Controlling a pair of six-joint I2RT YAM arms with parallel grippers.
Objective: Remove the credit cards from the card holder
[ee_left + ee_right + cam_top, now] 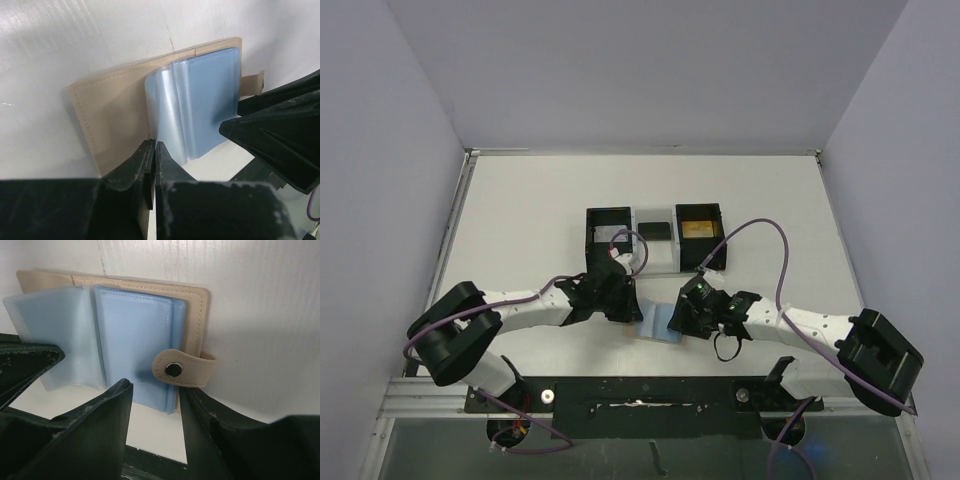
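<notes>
The tan card holder [658,322] lies open on the table between my two grippers. In the left wrist view its tan cover [115,115] lies flat and the blue-grey clear sleeves [200,105] fan up. My left gripper [154,146] is shut, tips at the holder's near edge where cover meets sleeves; I cannot tell if they pinch a sleeve. In the right wrist view the sleeves [132,340] and the snap strap [175,369] show. My right gripper [156,390] is open, jaws on either side of the sleeves' near edge. No card shows clearly in the sleeves.
A black three-compartment tray [590,215] stands behind the grippers. Its right compartment holds a gold card [697,230] and the low middle part holds a dark card [655,228]. Grey walls enclose the white table.
</notes>
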